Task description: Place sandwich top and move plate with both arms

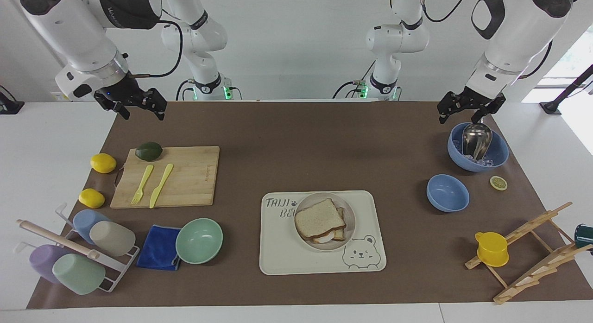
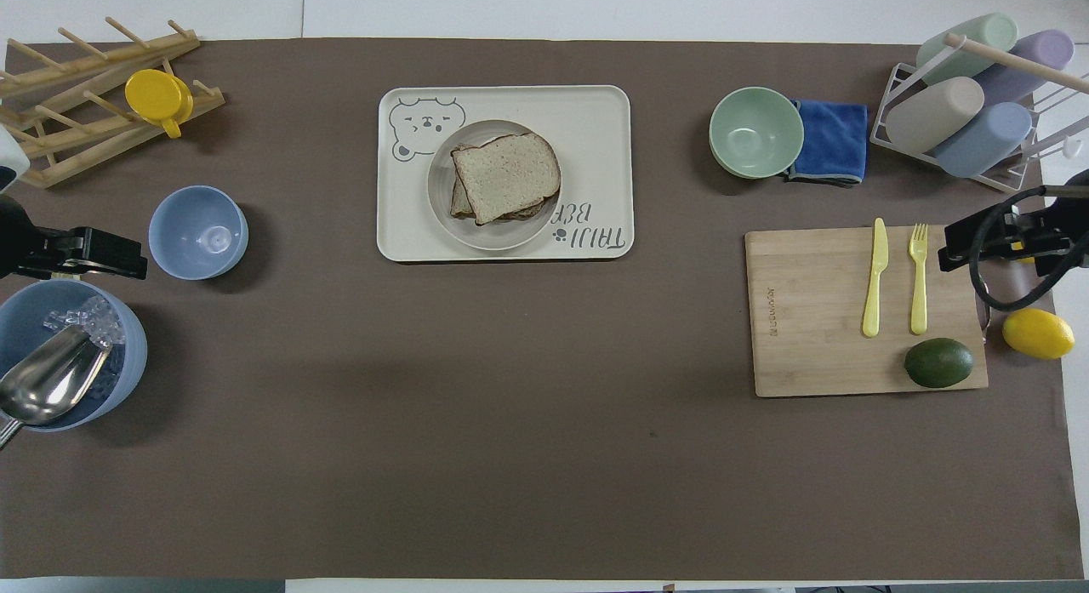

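- Centrally on the desk [image 1: 296, 142]: sat the cream bear tray [image 1: 278, 249], taken as landmark for all below.
- Rested on that tray: the plate [image 1: 350, 212], round and cream-white, toward the tray's robot-side edge.
- Lay on the plate: the sandwich top [image 1: 318, 219], a speckled slice stacked over a lower slice, slightly askew so that the lower layer peeked out at one edge.
- Hung in the air well apart from the tray, toward the left arm's end: the left claw [image 1: 468, 110], fingers spread apart, gripping nothing, high above the blue bowl [image 1: 498, 156] with ice and a metal scoop [image 1: 476, 140].
- Hovered well apart from the tray, toward the right arm's end: the right claw [image 1: 139, 105], fingers likewise parted and empty, above the brown mat near the cutting board [image 1: 194, 174].
- Stood between tray and ice bowl: a smaller empty blue bowl [image 1: 447, 193].
- Sat beside the tray toward the right arm's end: a mint-green bowl [image 1: 199, 240], touching a blue cloth [image 1: 157, 247].
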You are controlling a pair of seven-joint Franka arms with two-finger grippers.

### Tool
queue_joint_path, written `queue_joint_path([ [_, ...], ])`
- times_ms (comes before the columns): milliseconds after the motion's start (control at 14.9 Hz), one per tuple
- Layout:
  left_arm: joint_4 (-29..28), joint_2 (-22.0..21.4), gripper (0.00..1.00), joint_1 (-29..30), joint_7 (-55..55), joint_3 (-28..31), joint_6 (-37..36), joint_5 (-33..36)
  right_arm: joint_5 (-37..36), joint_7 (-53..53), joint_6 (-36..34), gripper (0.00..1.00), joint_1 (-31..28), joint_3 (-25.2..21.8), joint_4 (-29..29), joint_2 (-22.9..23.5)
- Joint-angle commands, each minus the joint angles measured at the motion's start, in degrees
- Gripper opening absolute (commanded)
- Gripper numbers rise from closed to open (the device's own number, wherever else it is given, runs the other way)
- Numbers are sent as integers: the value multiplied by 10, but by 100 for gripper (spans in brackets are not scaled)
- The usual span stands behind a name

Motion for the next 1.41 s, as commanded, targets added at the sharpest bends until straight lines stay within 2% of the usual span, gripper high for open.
queue_joint_path([
  [0,8,10,100,-5,-3,0,-18,12,6,-11,9,100,-4,-1,-15,-13],
  [201,7,11,100,-1,-9,2,-6,-13,6,-11,9,100,-4,-1,-15,-14],
  [1338,10,4,100,-13,-5,-5,3,-11,6,-11,9,100,-4,-1,-15,-14],
])
